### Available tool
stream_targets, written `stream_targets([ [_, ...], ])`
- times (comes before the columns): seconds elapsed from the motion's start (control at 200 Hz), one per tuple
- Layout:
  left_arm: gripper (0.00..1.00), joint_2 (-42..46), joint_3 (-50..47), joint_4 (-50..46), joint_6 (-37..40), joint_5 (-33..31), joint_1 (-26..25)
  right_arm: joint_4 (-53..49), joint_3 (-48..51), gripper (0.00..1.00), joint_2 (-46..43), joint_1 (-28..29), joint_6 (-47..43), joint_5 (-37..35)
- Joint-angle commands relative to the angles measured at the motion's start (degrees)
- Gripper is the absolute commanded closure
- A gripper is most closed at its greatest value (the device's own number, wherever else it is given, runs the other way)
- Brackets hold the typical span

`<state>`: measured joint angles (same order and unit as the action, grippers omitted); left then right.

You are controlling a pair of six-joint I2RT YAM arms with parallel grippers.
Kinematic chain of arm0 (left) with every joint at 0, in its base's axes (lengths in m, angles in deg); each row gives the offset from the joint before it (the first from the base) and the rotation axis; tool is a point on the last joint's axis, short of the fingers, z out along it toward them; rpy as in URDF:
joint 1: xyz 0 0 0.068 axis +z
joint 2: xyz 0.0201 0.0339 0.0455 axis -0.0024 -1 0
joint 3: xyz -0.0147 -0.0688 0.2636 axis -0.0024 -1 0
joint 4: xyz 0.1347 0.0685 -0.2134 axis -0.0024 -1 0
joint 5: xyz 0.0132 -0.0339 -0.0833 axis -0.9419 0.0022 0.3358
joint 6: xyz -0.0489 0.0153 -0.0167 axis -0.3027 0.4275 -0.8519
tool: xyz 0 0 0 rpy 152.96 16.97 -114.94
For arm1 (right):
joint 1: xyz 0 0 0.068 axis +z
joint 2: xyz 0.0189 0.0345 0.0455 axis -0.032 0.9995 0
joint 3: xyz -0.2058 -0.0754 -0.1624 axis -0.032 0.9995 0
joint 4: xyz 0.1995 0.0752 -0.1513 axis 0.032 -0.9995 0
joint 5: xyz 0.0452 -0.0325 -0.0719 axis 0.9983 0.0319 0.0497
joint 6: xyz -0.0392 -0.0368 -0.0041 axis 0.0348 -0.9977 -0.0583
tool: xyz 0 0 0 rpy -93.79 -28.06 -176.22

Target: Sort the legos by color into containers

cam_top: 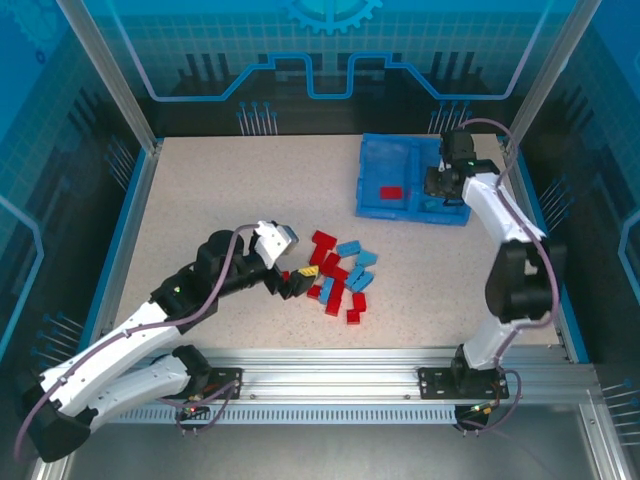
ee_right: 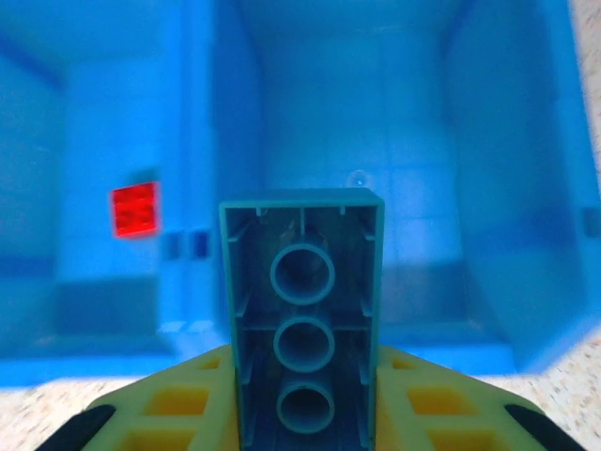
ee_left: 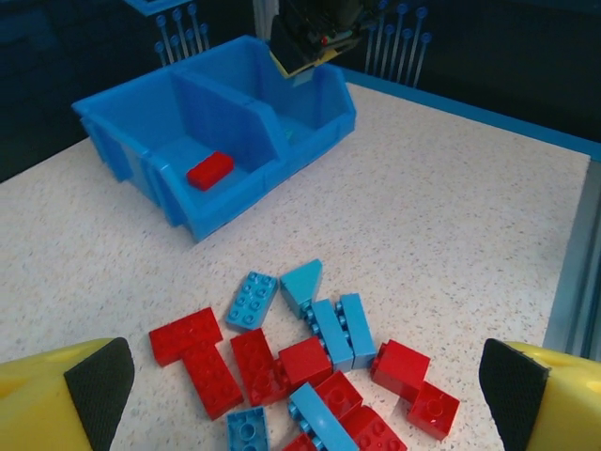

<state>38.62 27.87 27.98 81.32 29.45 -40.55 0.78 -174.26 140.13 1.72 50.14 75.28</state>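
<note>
From above, the bin (cam_top: 366, 150) sits at the far right of the surface (cam_top: 220, 200). One red brick (cam_top: 391, 192) lies in its left compartment. The right fingers (cam_top: 440, 182) hang over the right compartment, which we judge is the one meant for blue. The loose legos (cam_top: 340, 277), red and light blue mixed, lie in a cluster near the middle, well apart from the bin. The left fingers (cam_top: 297, 284) sit high, just beside the cluster's left edge, placed, we think, to take the next piece.

In the left wrist view, the left fingers (ee_left: 94, 390) stand wide apart with nothing held, their dark pads framing the legos (ee_left: 310, 366). Beyond them we see the bin (ee_left: 122, 113), its central wall (ee_left: 246, 117), and the red brick (ee_left: 210, 170) to the left of that wall. The right fingers (ee_left: 310, 33) hover above the other side.

In the right wrist view, the right fingers (ee_right: 169, 406) are clamped on a light blue brick (ee_right: 302, 310), its hollow underside facing us. The compartment floor lies ahead. The red brick (ee_right: 135, 209) shows as a blur beyond the wall on the left. We take it the brick is held here so that letting go drops it apart from the red.
</note>
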Motion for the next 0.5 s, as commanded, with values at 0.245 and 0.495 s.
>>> stream_targets([
  [0.245, 0.01, -3.34, 5.02, -8.58, -20.25, -12.13, -0.21, -5.11, -15.24, 0.57, 17.53, -4.37, 2.71, 3.65],
  [0.495, 0.01, -13.37, 10.15, -14.41, -34.24, -19.61, -0.09, -8.01, -16.98, 0.54, 13.17, -4.42, 1.90, 4.56],
])
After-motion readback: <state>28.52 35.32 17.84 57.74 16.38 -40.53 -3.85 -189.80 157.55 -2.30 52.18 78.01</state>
